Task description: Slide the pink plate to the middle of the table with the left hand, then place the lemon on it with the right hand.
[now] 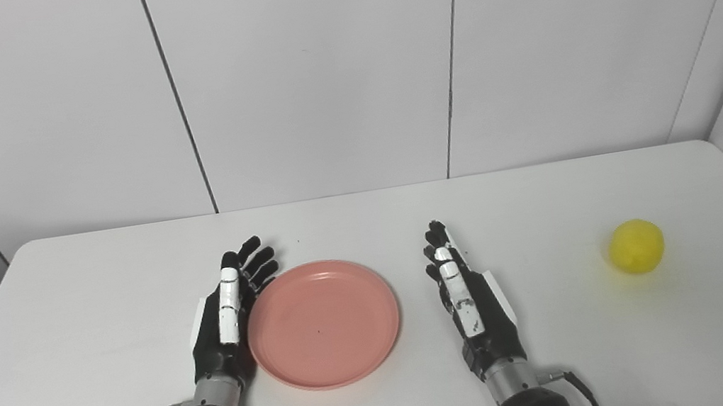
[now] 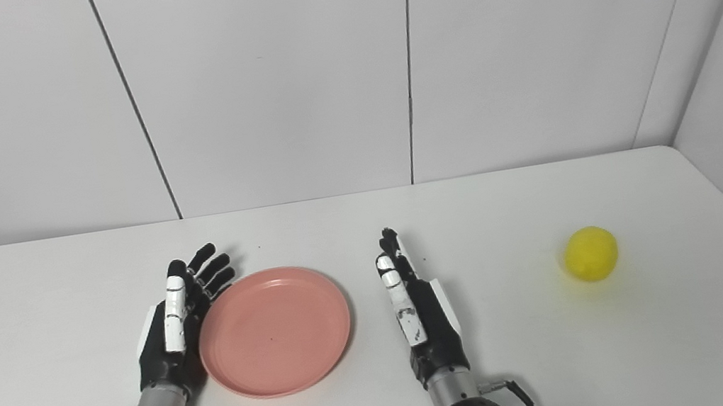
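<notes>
A round pink plate (image 1: 323,323) lies flat on the white table (image 1: 64,326), a little left of the middle, with nothing on it. My left hand (image 1: 229,311) stands on edge against the plate's left rim, open, fingers stretched forward. A short way right of the plate my right hand (image 1: 463,293) is also open and holds nothing. The yellow lemon (image 1: 636,246) rests far to the right, well apart from the right hand and the table's right edge.
White wall panels (image 1: 313,74) rise behind the table's far edge and angle in at both sides. The table's right edge runs well to the right of the lemon.
</notes>
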